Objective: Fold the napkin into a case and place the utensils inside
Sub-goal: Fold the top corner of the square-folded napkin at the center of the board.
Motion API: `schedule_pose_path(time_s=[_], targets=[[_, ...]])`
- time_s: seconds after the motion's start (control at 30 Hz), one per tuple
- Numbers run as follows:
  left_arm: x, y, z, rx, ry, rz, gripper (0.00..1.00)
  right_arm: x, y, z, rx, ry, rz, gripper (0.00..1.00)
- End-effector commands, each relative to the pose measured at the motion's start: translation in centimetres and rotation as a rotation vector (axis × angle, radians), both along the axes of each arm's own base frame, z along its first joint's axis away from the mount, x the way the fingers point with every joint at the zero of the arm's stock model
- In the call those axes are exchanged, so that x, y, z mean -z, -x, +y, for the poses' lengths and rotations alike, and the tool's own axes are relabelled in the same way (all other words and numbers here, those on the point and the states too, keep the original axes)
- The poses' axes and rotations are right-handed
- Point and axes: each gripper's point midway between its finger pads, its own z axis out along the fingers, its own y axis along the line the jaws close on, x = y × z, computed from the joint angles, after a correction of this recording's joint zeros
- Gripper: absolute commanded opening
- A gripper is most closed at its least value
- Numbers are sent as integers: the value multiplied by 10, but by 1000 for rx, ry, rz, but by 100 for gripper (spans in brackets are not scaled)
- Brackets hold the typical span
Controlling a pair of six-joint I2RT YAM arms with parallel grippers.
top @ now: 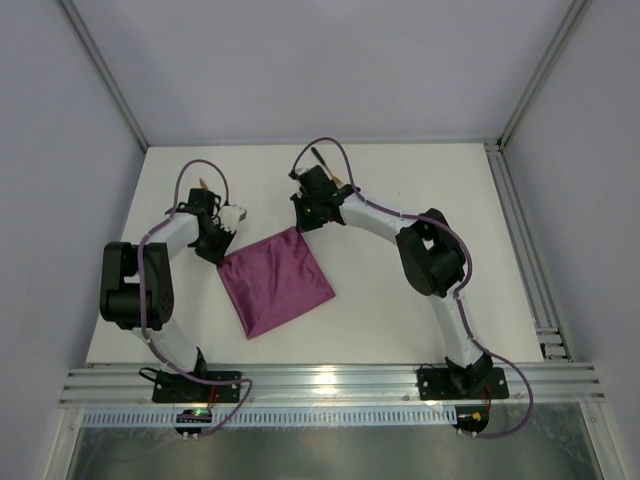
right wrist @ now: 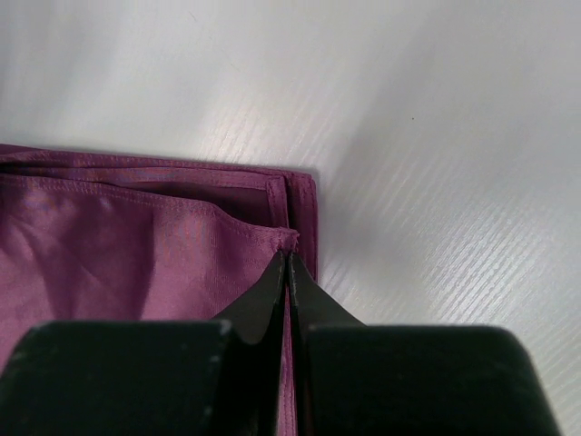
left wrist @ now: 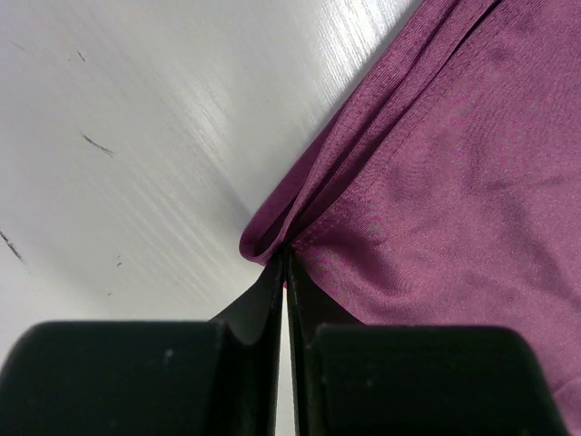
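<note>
The magenta-purple napkin [top: 275, 285] lies folded into a layered square on the white table, one corner pointing away from me. My left gripper [top: 220, 258] is shut on its left corner, pinching a small fold of the cloth [left wrist: 436, 200] between the tips [left wrist: 287, 259]. My right gripper [top: 299, 228] is shut on the far corner; its tips [right wrist: 289, 259] pinch the top layer of the napkin [right wrist: 136, 245], with more layers beneath. A thin black handle [top: 318, 156] shows behind the right wrist and a gold tip [top: 203, 182] behind the left wrist. These are probably the utensils, mostly hidden.
The white table [top: 400, 180] is bounded by grey walls at the back and sides. An aluminium rail [top: 530, 250] runs along the right edge and another [top: 330, 380] along the near edge by the arm bases.
</note>
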Motion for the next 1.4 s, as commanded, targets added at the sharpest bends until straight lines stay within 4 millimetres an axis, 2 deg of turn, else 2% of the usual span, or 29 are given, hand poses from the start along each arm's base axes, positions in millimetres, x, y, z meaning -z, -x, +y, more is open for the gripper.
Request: schedule_pose_path(time_s=[0.0,0.17,0.2,0.27,0.4,0.43,0.5,0.67,0.9,1.1,1.37], targets=[[-8,-20,0,-15,9,-65,4,-32,-12,12,9,-51,-95,4],[-15,-20,-3,-14,22,-88,4,-47,9,21,-44,-33,-162,4],[-18,-21,-2,-15,24,-96,4,-59,18,28,-72,-39,-194,4],[-19,-21,-2,-16,24,-99,4,-58,32,29,-85,-21,-206,4],[-16,-23,-2,-21,24,-95,4,-65,73,44,-153,-38,-216,4],[-15,-22,-2,-24,25,-90,4,-65,90,49,-179,-45,-213,4],[-14,-22,-4,-25,32,-89,4,-65,106,56,-202,-58,-210,4],[-14,-23,-4,-28,36,-93,4,-46,161,74,-262,-56,-138,4],[-15,-24,-5,-30,39,-98,3,-33,214,99,-335,-75,-70,4],[-15,-24,-6,-32,46,-97,3,-28,244,114,-387,-88,-33,4],[-18,-25,-6,-34,47,-103,4,-13,264,115,-429,-71,19,4]])
